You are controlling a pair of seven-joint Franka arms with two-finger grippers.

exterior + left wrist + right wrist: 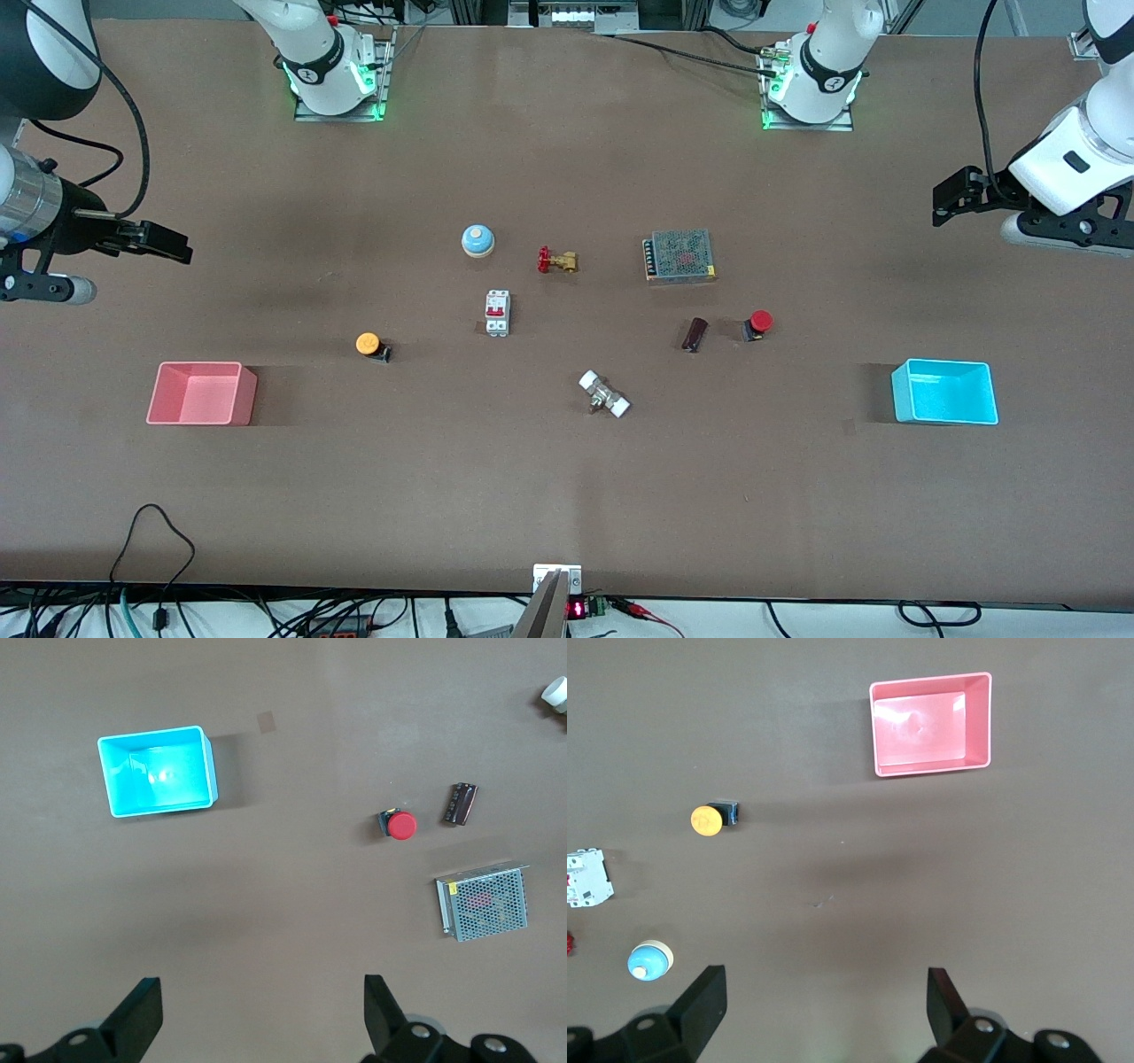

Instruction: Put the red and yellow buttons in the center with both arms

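Observation:
The red button (758,323) stands upright on the brown table (567,478), toward the left arm's end; it also shows in the left wrist view (399,825). The orange-yellow button (370,345) lies toward the right arm's end and shows in the right wrist view (709,819). My left gripper (943,202) hangs high over the table's edge at the left arm's end, open and empty (263,1010). My right gripper (173,244) hangs high over the right arm's end, open and empty (828,1001). Both are well away from the buttons.
Between the buttons lie a blue-and-white bell (477,240), a brass valve with a red handle (556,260), a white breaker (497,313), a mesh-covered power supply (679,255), a dark brown cylinder (695,334) and a white-ended fitting (604,394). A pink tray (202,393) and a cyan tray (944,392) stand near the ends.

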